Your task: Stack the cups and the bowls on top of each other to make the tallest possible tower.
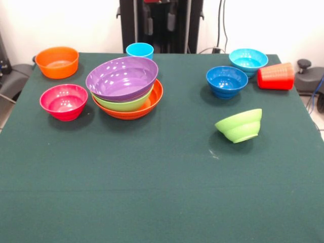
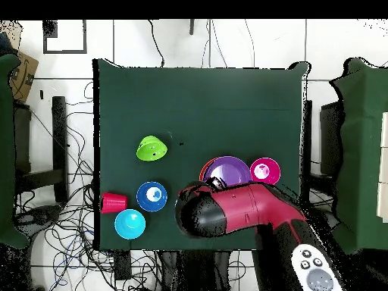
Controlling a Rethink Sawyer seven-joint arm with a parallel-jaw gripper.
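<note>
- Tower [image 1: 125,87] of purple, lime and orange bowls stands near the table's [image 1: 152,192] far edge, left of centre.
- My arm [image 2: 235,211] hangs above; my fingers' opening cannot be told.

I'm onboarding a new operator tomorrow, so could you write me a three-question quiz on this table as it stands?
1. True or false: the red cup stands upright.
2. Multiple choice: which bowl sits on top of the tower? A) orange B) lime green C) purple
3. Fill in: the small lime green bowl out on the green cloth is ____ onto its side, not sitting flat.

Key
1. False: it lies on its side by the light blue bowl.
2. C: the purple bowl nests in a lime green one, which nests in an orange one.
3. tipped.
</note>
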